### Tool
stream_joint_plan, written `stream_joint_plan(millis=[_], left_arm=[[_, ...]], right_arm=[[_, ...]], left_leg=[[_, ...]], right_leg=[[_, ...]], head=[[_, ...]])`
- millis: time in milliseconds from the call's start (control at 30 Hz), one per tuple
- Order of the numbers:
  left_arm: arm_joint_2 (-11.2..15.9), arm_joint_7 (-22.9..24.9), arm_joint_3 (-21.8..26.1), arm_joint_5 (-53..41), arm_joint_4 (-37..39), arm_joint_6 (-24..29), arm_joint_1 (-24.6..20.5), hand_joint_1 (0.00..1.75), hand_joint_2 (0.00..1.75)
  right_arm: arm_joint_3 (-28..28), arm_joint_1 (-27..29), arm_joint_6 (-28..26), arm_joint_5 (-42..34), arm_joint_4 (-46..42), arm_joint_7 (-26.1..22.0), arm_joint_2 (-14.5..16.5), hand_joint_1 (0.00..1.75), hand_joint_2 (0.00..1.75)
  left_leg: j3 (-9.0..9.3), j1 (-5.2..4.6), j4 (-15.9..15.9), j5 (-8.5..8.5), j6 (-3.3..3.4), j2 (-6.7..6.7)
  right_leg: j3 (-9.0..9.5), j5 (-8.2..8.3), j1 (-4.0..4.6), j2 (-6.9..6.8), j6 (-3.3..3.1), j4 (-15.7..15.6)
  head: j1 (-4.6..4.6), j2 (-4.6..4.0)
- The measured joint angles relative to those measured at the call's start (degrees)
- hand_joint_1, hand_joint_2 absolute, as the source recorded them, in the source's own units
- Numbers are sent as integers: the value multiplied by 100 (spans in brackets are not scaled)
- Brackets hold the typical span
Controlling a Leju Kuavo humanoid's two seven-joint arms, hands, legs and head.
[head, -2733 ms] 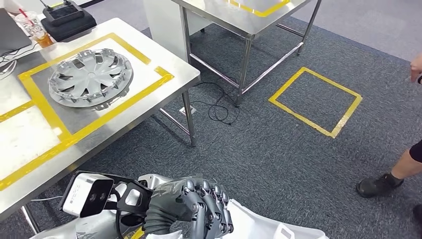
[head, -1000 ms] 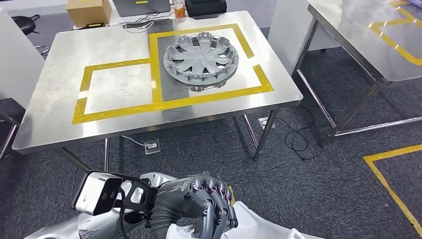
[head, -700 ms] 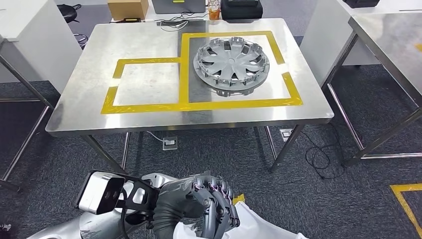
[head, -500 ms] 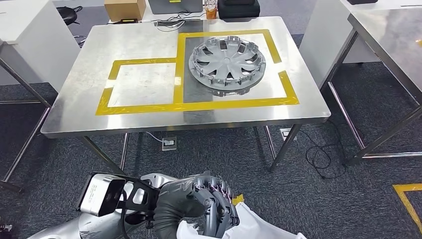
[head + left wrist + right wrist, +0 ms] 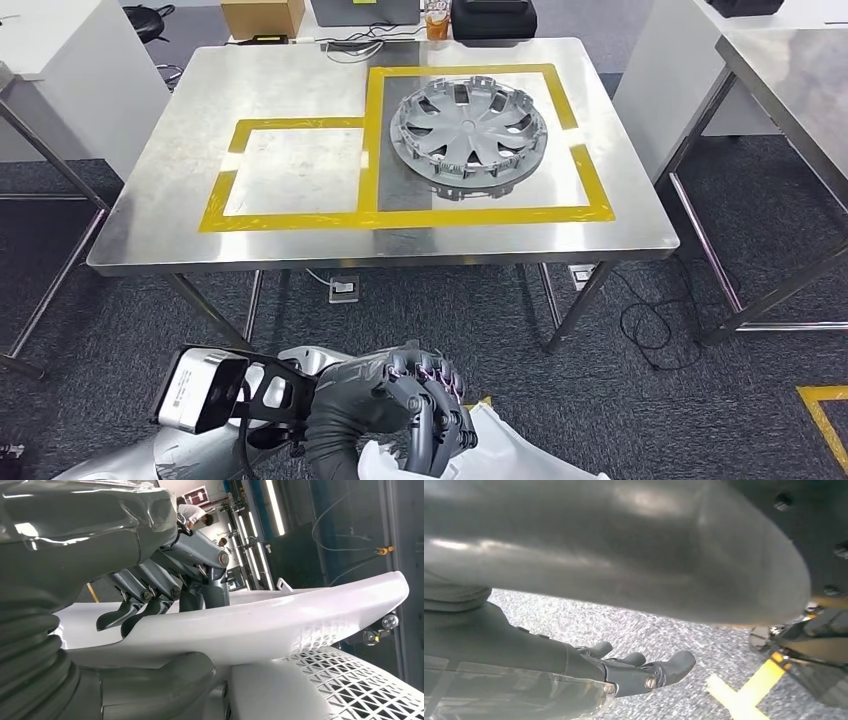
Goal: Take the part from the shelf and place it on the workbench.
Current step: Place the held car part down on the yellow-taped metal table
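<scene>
the left hand (image 5: 400, 420) at the bottom centre of the head view has its fingers (image 5: 165, 587) curled over the edge of the white part (image 5: 500, 455), thumb underneath, clamped on it. the right hand (image 5: 634, 672) hangs over the carpet, fingers loosely apart, holding nothing. ahead, the steel workbench (image 5: 160, 170) carries a hubcap (image 5: 470, 125).

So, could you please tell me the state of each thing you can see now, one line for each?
white part: held in the left hand, not yet on the table
left hand: fingers closed over the part's edge
right hand: hanging above the carpet, holding nothing
wheel cover: lying flat inside the yellow tape on the table
</scene>
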Motion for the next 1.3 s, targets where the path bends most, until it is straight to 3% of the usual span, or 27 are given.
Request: stream_joint_plan(millis=[67,133,200,233,300,333,400,467,533,567,633,700,733,767,833,900,967,1033,1067,1133,1200,1233,1267,1300], left_arm=[[-12,9,1,1,-14,-2,-11,175,175],[-20,14,-4,2,-13,-3,-4,175,175],[-20,19,-9,2,-12,-2,11,175,175],[-20,20,-11,2,-11,-2,12,175,175],[-23,21,-13,2,-11,-3,12,175,175],[-23,23,-13,2,-12,-3,10,175,175],[-34,30,-12,1,-14,-2,5,175,175],[-43,34,-11,1,-16,-2,2,175,175],[-41,34,-9,2,-20,-2,-2,175,175],[-40,34,-8,2,-23,-2,-4,175,175],[-35,34,-7,2,-29,-2,1,175,175],[-30,35,-8,2,-29,-2,12,175,175],[-28,36,-8,2,-29,-2,14,175,175],[-28,36,-8,2,-33,-2,12,175,175],[-30,36,-3,2,-46,-2,-1,175,175],[-34,36,2,2,-57,-2,-17,175,175],[-39,36,5,2,-62,-2,-20,175,175],[-47,36,9,3,-73,-2,-19,175,175],[-52,36,10,3,-78,-3,-22,175,175],[-58,36,8,2,-81,-4,-16,175,175],[-56,36,5,2,-81,-4,5,175,175],[-56,36,4,2,-81,-4,11,175,175],[-55,36,3,2,-81,-4,14,175,175],[-55,36,3,2,-81,-5,13,175,175]], right_arm=[[-3,8,-27,1,0,-23,-16,0,0],[-4,16,-45,1,1,-29,-37,0,0],[-5,32,-50,2,2,-29,-50,0,0],[-5,39,-49,2,2,-29,-54,0,0],[-5,43,-48,3,2,-29,-64,0,0],[-5,42,-48,3,2,-29,-61,0,0],[-7,35,-49,2,3,-36,-63,0,0],[-8,29,-56,2,4,-44,-68,0,0],[-9,32,-75,4,4,-48,-64,0,0],[-9,33,-87,5,4,-52,-63,0,0],[-9,37,-106,5,4,-58,-67,0,0],[-9,38,-121,5,4,-59,-68,0,0],[-9,38,-125,5,4,-59,-68,0,0],[-9,37,-127,5,4,-59,-68,0,0],[-9,35,-131,5,2,-60,-46,0,0],[-9,35,-136,5,-1,-61,-31,0,0],[-9,31,-140,5,0,-62,-31,0,0],[-9,23,-140,6,0,-63,-27,0,0],[-9,19,-140,5,0,-64,-31,0,0],[-9,22,-140,5,1,-66,-41,0,0],[-9,30,-140,5,1,-66,-49,0,0],[-8,35,-143,5,1,-67,-55,0,0],[-8,39,-148,5,1,-69,-59,0,0],[-7,40,-155,5,1,-72,-67,0,0]], left_leg=[[119,29,-121,58,37,-27],[140,11,-133,57,56,-55],[145,7,-127,36,47,-102],[154,12,-116,20,32,-128],[170,35,-52,-43,-25,-166],[166,34,-8,-86,-66,-177],[148,25,68,-159,-135,-188],[142,27,93,-196,-168,-193],[82,49,246,-304,-210,-162],[-30,63,482,-429,-241,-137],[-429,76,1234,-742,-287,-90],[-770,78,1768,-839,-287,-73],[-795,74,1731,-729,-262,-71],[-706,63,1479,-536,-216,-70],[-348,2,680,-145,-50,-46],[-133,-74,205,-23,75,1],[-94,-105,118,-43,98,9],[20,-73,-13,9,103,-10],[82,-53,-79,38,108,-16],[128,-40,-124,52,115,-22],[132,-40,-120,33,109,-43],[142,-37,-117,17,98,-58],[159,-30,-108,-5,79,-71],[178,-22,-86,-38,52,-81]], right_leg=[[-170,-171,-5,46,-11,370],[-552,-442,-15,88,-31,1086],[-822,-510,-25,97,23,1487],[-799,-408,-36,97,82,1370],[-473,-46,-73,100,199,611],[-312,89,-80,113,220,274],[-175,168,-67,146,139,16],[-166,146,-64,163,36,31],[-138,129,-76,162,-29,26],[-121,119,-83,161,-55,23],[-106,99,-68,158,-92,21],[-92,81,-48,155,-114,22],[-76,71,-31,155,-123,22],[-53,60,-10,155,-130,21],[-7,34,26,156,-132,15],[5,11,34,146,-107,8],[17,-3,34,118,-56,-19],[5,-49,33,103,-25,47],[-71,-131,35,107,-26,220],[-418,-403,23,120,-40,891],[-785,-575,6,122,3,1507],[-840,-534,-9,122,56,1545],[-773,-399,-31,121,126,1343],[-604,-205,-57,121,199,946]], head=[[14,0],[22,1],[22,1],[24,1],[23,1],[27,1],[29,1],[16,1],[-12,1],[-18,1],[-32,1],[-31,1],[-31,1],[-31,1],[-21,1],[-13,1],[-18,1],[-18,1],[-11,1],[0,1],[10,1],[12,1],[16,1],[16,1]])
